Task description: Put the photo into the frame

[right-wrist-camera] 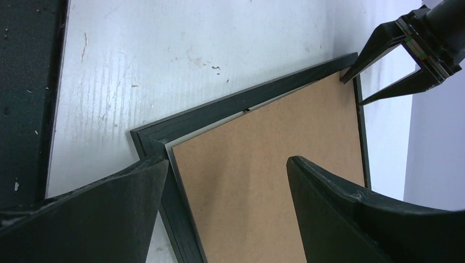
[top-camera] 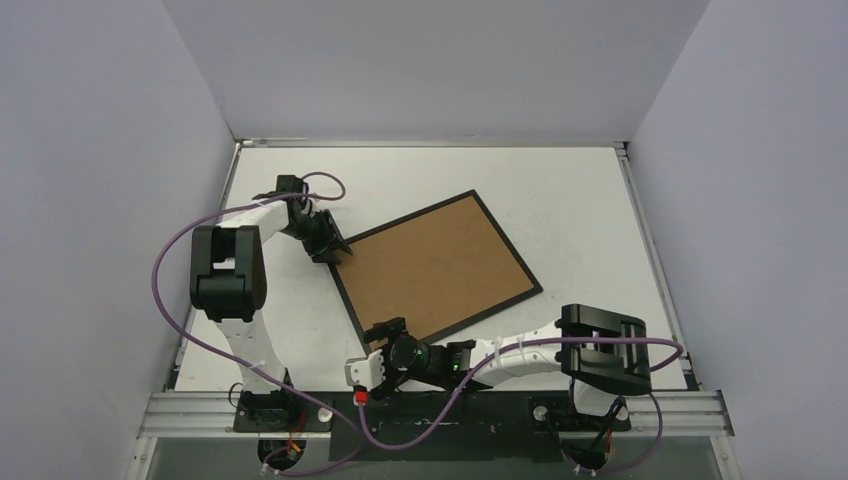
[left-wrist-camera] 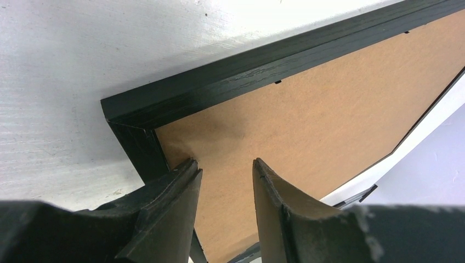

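I'm resting my left gripper (left-wrist-camera: 225,164) half-open on the frame's (top-camera: 507,241) 10 o'clock corner and spreading my right gripper (right-wrist-camera: 227,164) wide at 7 o'clock. Neither is gripping anything; both are probably pinning the cardboard backing (top-camera: 435,265) flat. The photo isn't showing (presumably underneath).

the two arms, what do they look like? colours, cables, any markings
Both are white jointed links with chunky black motor housings: left arm, right arm. A purple cable loops loosely along each. The left gripper and right gripper have matte black, tapering wedge-shaped fingers, scuffed pale at the edges. A small red part sits by the right arm's white wrist block.
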You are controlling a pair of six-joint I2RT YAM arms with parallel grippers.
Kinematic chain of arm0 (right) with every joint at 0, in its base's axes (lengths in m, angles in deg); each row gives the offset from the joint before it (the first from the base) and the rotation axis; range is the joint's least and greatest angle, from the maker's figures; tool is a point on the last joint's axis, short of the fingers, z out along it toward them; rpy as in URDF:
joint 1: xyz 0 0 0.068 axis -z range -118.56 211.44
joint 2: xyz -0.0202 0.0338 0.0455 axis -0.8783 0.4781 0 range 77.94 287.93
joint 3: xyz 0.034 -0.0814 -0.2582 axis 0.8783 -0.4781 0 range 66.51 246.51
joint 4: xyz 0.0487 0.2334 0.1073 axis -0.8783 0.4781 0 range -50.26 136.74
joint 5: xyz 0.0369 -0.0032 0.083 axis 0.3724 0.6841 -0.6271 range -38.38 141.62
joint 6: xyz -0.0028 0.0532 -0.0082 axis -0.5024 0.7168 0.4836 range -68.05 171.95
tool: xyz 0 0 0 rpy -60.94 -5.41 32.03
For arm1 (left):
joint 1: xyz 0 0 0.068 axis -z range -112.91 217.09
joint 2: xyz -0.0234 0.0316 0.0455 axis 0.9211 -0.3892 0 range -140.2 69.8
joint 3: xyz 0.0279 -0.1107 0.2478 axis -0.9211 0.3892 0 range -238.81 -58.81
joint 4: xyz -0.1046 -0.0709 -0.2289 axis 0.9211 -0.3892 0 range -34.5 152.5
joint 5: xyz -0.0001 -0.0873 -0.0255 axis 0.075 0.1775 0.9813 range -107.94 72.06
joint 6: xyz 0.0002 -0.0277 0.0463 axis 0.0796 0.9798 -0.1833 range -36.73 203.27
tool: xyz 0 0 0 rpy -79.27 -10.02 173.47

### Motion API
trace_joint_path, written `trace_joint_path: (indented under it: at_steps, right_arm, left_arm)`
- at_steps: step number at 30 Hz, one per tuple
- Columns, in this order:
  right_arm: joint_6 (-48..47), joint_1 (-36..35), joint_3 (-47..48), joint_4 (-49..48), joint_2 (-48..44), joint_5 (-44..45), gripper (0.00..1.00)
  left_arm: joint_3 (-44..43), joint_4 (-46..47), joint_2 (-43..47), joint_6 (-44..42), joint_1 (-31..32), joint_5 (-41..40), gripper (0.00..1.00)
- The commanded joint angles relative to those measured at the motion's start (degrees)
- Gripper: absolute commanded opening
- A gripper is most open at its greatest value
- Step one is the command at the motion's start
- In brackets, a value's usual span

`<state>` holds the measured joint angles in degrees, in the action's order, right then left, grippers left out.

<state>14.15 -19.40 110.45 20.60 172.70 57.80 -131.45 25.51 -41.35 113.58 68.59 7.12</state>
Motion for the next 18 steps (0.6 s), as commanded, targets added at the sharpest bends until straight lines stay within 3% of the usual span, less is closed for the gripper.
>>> trace_joint_path:
  at_steps: [1, 12, 18]
  right_arm:
    - [-1.9, -0.7, -0.8, -5.3, 1.6, 2.4, 0.81]
    - [-5.5, -1.3, -1.2, -8.9, 5.5, 7.5, 0.79]
    - [-14.8, -2.5, -6.9, -21.0, 7.7, 11.7, 0.75]
  left_arm:
    - [4.1, -3.1, -6.5, -3.8, 0.8, -6.1, 0.40]
    - [4.0, -2.6, -7.5, -4.0, 0.7, -5.0, 0.40]
    - [3.7, -3.1, -8.1, -4.3, 0.6, -4.6, 0.39]
